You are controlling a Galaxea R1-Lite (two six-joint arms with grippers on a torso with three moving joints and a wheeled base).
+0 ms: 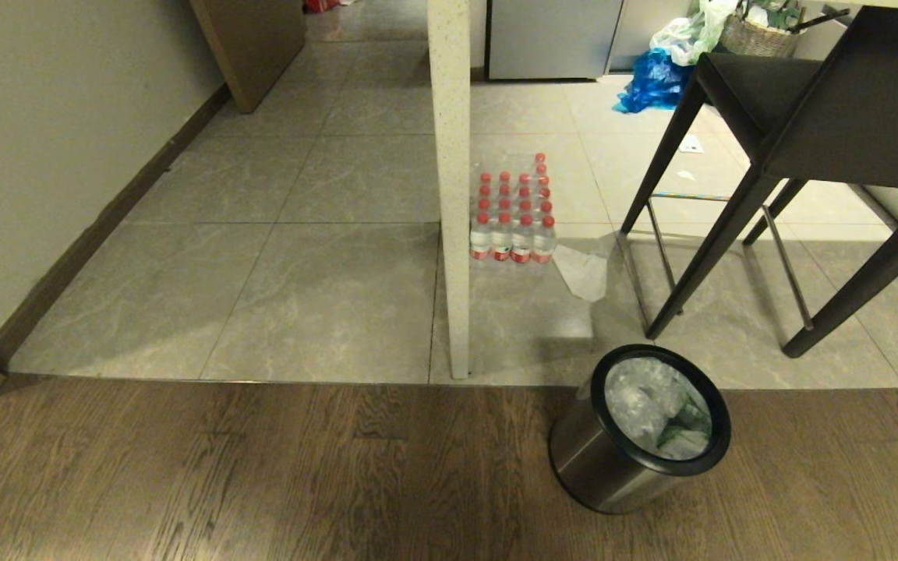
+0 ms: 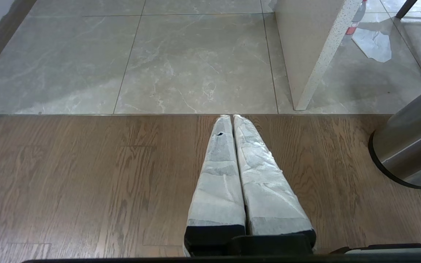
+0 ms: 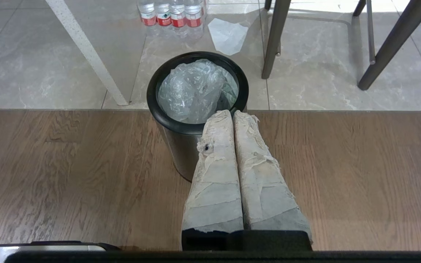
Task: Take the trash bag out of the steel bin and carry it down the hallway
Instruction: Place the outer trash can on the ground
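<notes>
The trash bag [image 3: 192, 89] sits inside the steel bin [image 1: 613, 460]. It is thin, crinkly and see-through white, and it fills the round opening under the black rim. The bin stands up on the dark wood floor [image 1: 262, 475], right at the line where the grey tiles [image 1: 293, 296] begin.

The right gripper [image 3: 231, 114] is just on this side of the bin, above the wood floor. Its tips sit close to the near edge of the black rim. Its two taped fingers are pressed together and hold nothing.

The left gripper [image 2: 230, 117] is off to the side, well apart from the bin. It hangs over the wood floor, with its tips near the tile line. Its two taped fingers are pressed together too, with nothing between them.

Past the bin, away from the right gripper, a white speckled post [image 1: 450, 187] stands on the tiles. A pack of water bottles with red caps [image 1: 513, 210] sits beside it. A scrap of white paper [image 1: 583, 273] lies by the bottles. A dark stool [image 1: 807, 117] stands farther out.
</notes>
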